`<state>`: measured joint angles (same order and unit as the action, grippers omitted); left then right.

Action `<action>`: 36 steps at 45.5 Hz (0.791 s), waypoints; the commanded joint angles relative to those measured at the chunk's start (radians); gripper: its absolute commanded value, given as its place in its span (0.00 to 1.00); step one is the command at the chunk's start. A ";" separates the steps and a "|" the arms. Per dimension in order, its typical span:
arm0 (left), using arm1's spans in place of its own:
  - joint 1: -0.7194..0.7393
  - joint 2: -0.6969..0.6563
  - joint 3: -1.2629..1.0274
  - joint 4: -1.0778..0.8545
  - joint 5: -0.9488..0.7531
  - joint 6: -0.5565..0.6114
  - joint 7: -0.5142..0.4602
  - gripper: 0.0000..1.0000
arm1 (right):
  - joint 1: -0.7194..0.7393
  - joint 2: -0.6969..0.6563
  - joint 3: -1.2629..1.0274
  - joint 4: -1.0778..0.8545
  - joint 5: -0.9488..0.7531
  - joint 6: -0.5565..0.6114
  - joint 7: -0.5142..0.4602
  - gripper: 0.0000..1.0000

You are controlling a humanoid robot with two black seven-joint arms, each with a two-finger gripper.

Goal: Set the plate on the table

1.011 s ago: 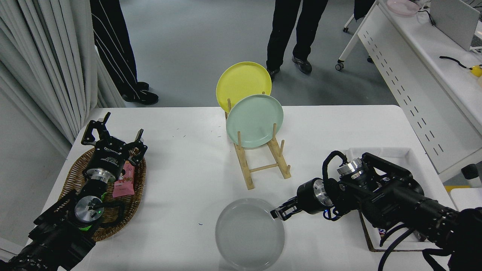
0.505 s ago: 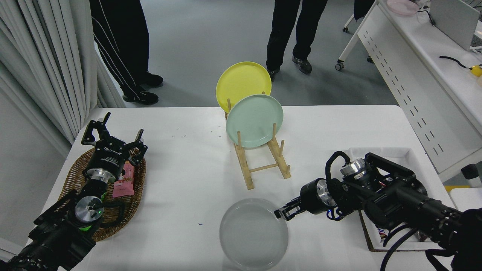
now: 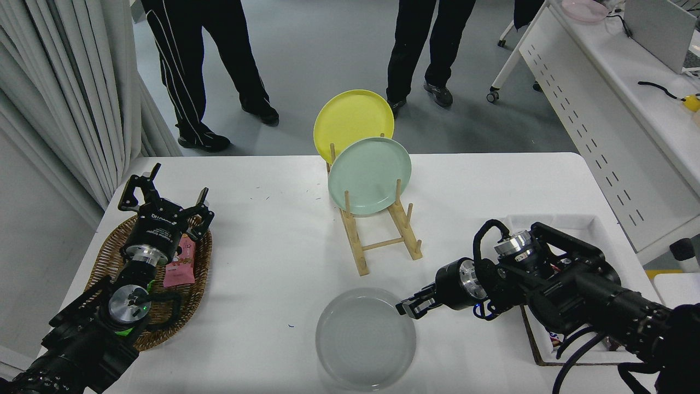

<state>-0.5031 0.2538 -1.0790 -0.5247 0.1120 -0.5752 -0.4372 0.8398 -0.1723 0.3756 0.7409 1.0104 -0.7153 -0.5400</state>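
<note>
White table: grey plate flat; right claw pinching its rim.

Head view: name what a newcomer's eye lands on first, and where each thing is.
The yellow plate and mint green plate stand upright in a wooden rack at the table's middle. Nearer the camera, the grey plate lies flat, the right gripper at its right rim. The left gripper is parked over a wicker basket at left.

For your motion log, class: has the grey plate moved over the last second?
Yes, slightly. The plate slid right, then back left, judged against the wooden rack; it ends barely right of its start. The right tool is at its rim.
</note>
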 commanded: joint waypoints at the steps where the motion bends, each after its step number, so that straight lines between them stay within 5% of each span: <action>1: 0.000 0.001 -0.001 0.000 0.000 0.000 0.000 1.00 | -0.002 0.002 0.000 0.002 -0.001 0.004 0.000 0.41; 8: 0.000 0.001 0.001 -0.001 0.000 0.000 0.000 1.00 | 0.002 -0.001 -0.007 0.014 -0.004 0.005 0.002 0.72; 11: 0.000 0.001 0.001 0.000 0.000 0.000 0.000 1.00 | 0.008 -0.007 -0.006 0.046 -0.001 0.014 0.000 1.00; 21: 0.000 0.001 0.001 0.000 0.000 0.000 0.000 1.00 | 0.036 -0.217 0.002 0.357 0.019 0.114 -0.003 1.00; 36: 0.000 0.001 -0.001 0.000 0.000 0.000 0.000 1.00 | 0.133 -0.392 -0.011 0.492 0.025 0.394 -0.001 1.00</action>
<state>-0.5031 0.2538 -1.0787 -0.5249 0.1120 -0.5752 -0.4372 0.9093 -0.4396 0.3736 1.1166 1.0302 -0.5227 -0.5422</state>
